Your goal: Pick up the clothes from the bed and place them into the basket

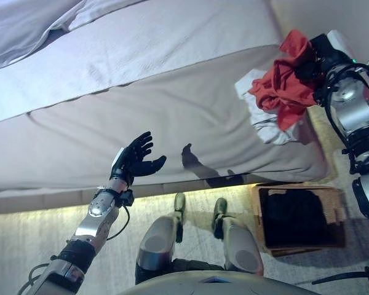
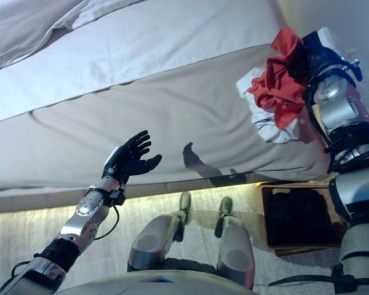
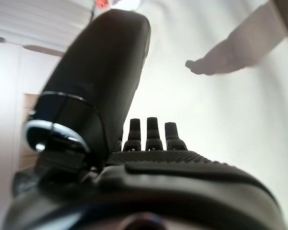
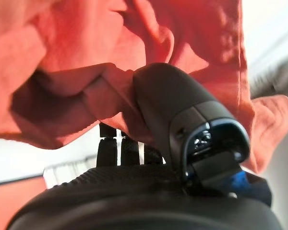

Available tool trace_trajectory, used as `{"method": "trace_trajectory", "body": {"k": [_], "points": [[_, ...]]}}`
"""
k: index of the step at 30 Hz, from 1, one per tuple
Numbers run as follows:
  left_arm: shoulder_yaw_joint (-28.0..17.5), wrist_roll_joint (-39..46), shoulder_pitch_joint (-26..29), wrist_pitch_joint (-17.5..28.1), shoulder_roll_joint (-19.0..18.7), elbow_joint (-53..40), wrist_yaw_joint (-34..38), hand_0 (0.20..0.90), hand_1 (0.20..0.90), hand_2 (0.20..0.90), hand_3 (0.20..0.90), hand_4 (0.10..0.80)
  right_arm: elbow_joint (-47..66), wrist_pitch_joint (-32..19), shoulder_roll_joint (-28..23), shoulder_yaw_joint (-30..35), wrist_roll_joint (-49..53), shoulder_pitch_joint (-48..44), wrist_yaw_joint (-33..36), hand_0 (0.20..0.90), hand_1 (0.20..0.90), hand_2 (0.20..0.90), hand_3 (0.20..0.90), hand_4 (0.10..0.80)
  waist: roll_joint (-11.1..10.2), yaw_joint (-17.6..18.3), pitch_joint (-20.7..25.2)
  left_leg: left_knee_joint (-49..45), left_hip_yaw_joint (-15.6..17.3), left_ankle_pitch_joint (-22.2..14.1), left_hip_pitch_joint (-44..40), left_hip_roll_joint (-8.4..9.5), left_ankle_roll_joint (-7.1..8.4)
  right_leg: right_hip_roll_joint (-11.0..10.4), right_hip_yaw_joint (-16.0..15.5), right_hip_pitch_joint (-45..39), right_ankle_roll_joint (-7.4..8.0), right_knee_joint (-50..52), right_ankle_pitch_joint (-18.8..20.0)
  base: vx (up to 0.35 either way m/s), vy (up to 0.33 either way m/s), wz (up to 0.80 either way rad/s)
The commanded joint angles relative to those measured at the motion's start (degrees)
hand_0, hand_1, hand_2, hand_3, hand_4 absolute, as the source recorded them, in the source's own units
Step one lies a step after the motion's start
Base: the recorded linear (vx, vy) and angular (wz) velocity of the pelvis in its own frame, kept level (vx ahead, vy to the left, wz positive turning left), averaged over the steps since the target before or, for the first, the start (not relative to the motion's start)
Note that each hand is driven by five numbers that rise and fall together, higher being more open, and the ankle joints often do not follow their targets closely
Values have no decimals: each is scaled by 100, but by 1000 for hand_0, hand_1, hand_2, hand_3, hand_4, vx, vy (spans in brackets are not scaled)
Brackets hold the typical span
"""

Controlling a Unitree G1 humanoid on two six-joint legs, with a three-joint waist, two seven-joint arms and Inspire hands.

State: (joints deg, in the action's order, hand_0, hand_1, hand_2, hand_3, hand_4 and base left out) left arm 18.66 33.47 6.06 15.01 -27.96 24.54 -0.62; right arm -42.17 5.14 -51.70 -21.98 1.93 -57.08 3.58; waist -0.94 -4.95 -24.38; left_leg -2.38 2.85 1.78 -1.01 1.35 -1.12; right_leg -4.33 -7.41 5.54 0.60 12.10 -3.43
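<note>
A red garment point(image 1: 287, 78) hangs from my right hand point(image 1: 315, 56) above the right end of the bed point(image 1: 172, 110). The hand's fingers and thumb are curled into the cloth, as the right wrist view shows point(image 4: 134, 72). A white garment point(image 1: 265, 120) lies crumpled on the bed just below the red one. A brown basket point(image 1: 300, 218) with dark cloth inside stands on the floor at the lower right, beside the bed. My left hand point(image 1: 137, 157) is open and empty over the bed's front edge.
A white duvet point(image 1: 24, 31) is bunched at the far left of the bed. A lit strip runs along the bed's base above pale carpet point(image 1: 24, 239). A pale wall point(image 1: 332, 15) stands past the bed's right end.
</note>
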Motion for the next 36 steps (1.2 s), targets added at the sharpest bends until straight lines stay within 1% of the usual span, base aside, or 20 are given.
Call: {"method": "trace_trajectory", "body": {"k": [1,5,9,13,16,17,19,21,22,26,30,36], "points": [[-48,-304,-277,383,99,196,-215,900,900,900,900,800,581,-594,-660,124,683,233,115,300,300,300,200,100,-132,233,1240,-292,106,-706,-9,-126,127,65,104,-525,71,-600,16,99,4,-27],[-89,-348,-231,398,216,598,-300,900,900,900,900,800,882,-708,-913,654,929,666,68,300,300,300,200,100,-182,439,1529,-38,238,-687,-229,-187,150,115,288,-645,128,-776,83,76,3,-17],[-148,-297,-212,412,322,885,-397,900,900,900,900,800,1039,-632,-1112,1038,916,988,132,300,300,300,200,100,-221,605,1670,88,372,-694,-352,-227,157,154,442,-700,168,-898,141,17,3,-19],[-253,-252,-163,519,487,1211,-486,900,900,900,900,800,1232,-409,-1326,1560,937,1539,88,300,300,300,200,100,-265,840,1782,215,548,-711,-485,-270,159,198,664,-735,229,-1025,227,-3,8,-29],[-345,-310,-123,514,573,1323,-524,900,900,900,900,800,1351,-301,-1326,1816,869,1948,56,300,300,300,200,100,-288,970,1810,282,623,-719,-538,-286,147,241,819,-718,256,-1083,281,-15,1,-16],[-362,-397,-87,517,590,1379,-556,900,900,900,900,800,1431,-197,-1330,1967,877,2166,-1,300,300,300,200,100,-300,1042,1821,300,660,-729,-556,-291,135,269,924,-690,271,-1085,302,-18,-2,-26],[-378,-465,-60,593,597,1450,-562,900,900,900,900,800,1520,-195,-1266,2166,986,2489,-130,300,300,300,200,100,-309,1158,1820,280,736,-758,-563,-305,119,306,1058,-626,290,-1043,314,-26,4,-38],[-395,-603,21,620,599,1427,-520,900,900,900,900,800,1634,-207,-1034,2422,1014,2954,-262,300,300,300,200,100,-309,1356,1794,186,901,-832,-574,-330,96,344,1241,-554,307,-1008,336,-18,18,-38],[-391,-611,24,623,595,1423,-520,900,900,900,900,800,1650,-214,-1015,2453,994,2999,-267,300,300,300,200,100,-312,1356,1793,180,916,-839,-576,-332,95,347,1255,-551,309,-1007,337,-1,20,-38],[-433,-669,94,598,598,1362,-503,900,900,900,900,800,1743,-294,-685,2772,938,3692,-357,300,300,300,200,100,-284,1586,1774,169,1115,-897,-654,-353,64,390,1436,-534,347,-1033,386,11,8,-36],[-309,-798,176,517,553,1230,-472,900,900,900,900,800,1598,-459,-393,2984,924,4202,-380,300,300,300,200,100,-226,1732,1745,147,1283,-939,-669,-366,41,430,1584,-446,379,-1013,426,-14,-16,-35],[-156,-777,293,378,526,1154,-452,900,900,900,900,800,1255,-524,-234,2922,874,4330,-481,300,300,300,200,100,-117,1857,1667,-2,1442,-1048,-662,-377,20,436,1638,-351,401,-924,414,-24,-31,-22]]}}
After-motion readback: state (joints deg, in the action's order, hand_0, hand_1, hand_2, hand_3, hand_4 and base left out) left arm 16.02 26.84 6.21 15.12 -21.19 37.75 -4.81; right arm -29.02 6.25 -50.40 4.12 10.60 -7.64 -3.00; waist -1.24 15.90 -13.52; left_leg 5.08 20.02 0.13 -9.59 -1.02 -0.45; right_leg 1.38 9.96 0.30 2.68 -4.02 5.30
